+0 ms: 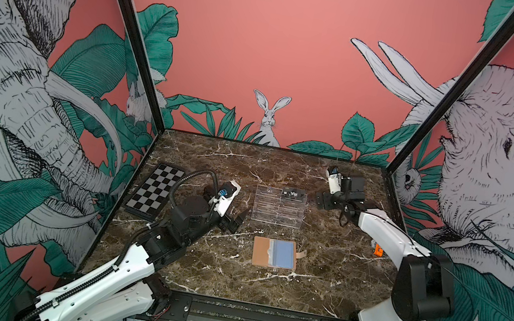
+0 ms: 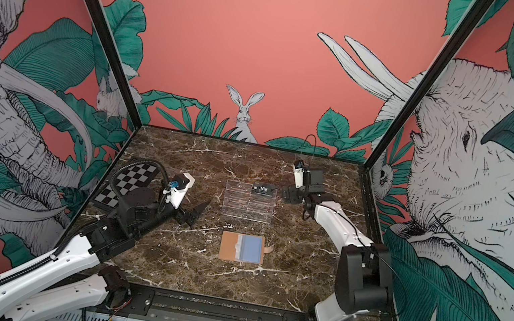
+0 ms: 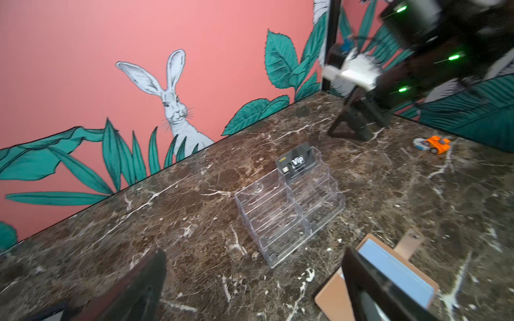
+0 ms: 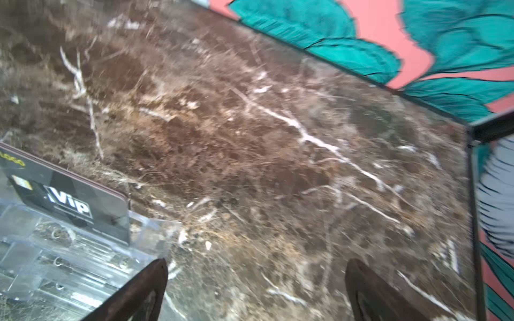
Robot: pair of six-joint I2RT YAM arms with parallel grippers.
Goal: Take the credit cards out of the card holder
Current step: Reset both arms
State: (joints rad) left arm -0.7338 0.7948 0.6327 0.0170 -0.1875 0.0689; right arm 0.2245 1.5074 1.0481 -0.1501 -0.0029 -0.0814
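Open and flat at mid-worktop, nearer the front edge: card holder, blue-tinted sleeves up. Upright in the rearmost tier of the stand, on the half toward the right edge: one card. Beside the stand toward the left edge: left gripper, jaws wide, empty. Just beside the card, toward the back right corner: right gripper, jaws wide, holding nothing. By the left edge: board.

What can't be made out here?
Card holder sleeves: too small in both top views to tell whether cards remain; left wrist view, a finger of the left end effector partly covers them.
Credit cards in the acrylic stand: count unclear, right wrist view blurred.
Orange object: blurred, left wrist view.
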